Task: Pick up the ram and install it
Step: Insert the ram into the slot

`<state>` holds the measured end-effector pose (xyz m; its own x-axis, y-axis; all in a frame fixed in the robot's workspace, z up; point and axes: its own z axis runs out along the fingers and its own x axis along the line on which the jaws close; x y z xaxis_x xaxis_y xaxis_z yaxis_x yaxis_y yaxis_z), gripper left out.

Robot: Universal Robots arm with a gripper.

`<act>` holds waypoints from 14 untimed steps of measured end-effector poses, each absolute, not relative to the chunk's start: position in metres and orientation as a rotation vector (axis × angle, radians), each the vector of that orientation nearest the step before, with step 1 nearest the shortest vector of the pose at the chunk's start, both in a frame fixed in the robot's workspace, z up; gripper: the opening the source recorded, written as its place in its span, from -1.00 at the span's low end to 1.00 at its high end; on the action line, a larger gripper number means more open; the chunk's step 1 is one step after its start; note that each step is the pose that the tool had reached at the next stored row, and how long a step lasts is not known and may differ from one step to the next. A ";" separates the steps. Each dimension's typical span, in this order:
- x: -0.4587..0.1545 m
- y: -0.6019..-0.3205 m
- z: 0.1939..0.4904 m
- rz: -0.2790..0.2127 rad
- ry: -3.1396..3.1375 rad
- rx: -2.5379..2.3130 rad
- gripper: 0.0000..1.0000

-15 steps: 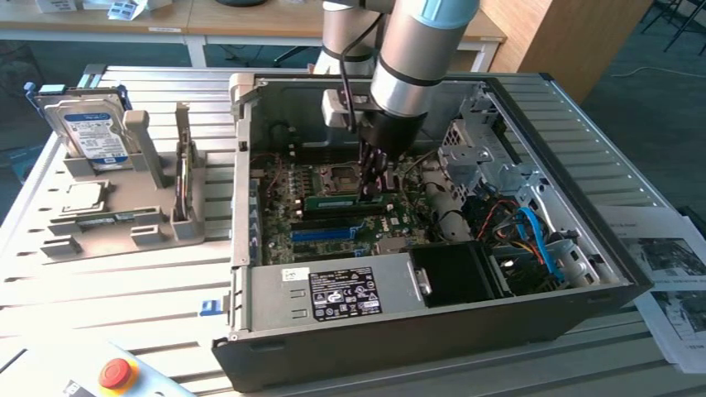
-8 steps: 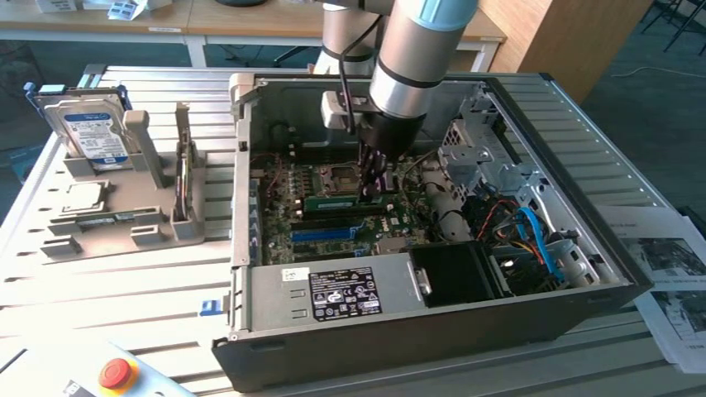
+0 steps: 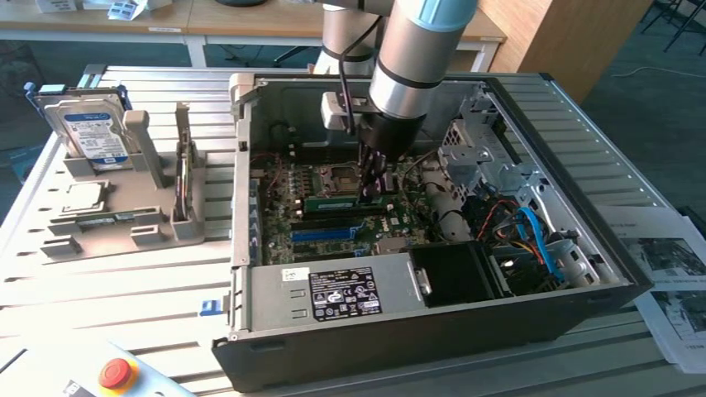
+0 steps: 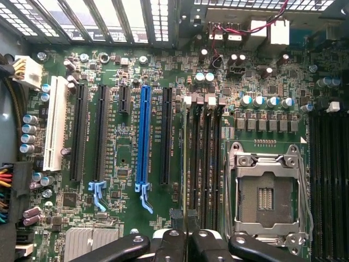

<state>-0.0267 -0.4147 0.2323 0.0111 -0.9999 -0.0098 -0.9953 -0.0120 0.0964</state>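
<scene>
The ram [image 3: 334, 201], a thin green stick, lies level among the black memory slots [image 4: 210, 164] inside the open computer case [image 3: 441, 331]. It sits beside the CPU socket [image 4: 267, 191]. My gripper [image 3: 375, 192] reaches straight down into the case and is shut on the ram's upper edge. In the wrist view the ram [image 4: 188, 164] shows edge-on as a narrow line running away from my black fingertips [image 4: 178, 219], in line with the slot nearest the blue expansion slot [image 4: 144, 136]. How deep the ram sits in its slot is hidden.
A grey fixture [image 3: 121, 223] at the exterior view's left holds a silver hard drive [image 3: 94, 132], a CPU chip [image 3: 83, 197] and an upright stick [image 3: 183, 157]. The power supply [image 3: 331, 294], blue cables [image 3: 541, 240] and drive cage [image 3: 491, 157] crowd the case. A red stop button [image 3: 116, 374] sits in front.
</scene>
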 end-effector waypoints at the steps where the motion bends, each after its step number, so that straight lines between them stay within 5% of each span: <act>1: -0.027 -0.415 0.232 -0.115 -2.164 2.189 -0.76; 14: -0.027 -0.415 0.232 -0.106 -2.168 2.193 -0.76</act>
<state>-0.0272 -0.4147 0.2324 0.0111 -0.9999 -0.0095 -0.9961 -0.0119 0.0878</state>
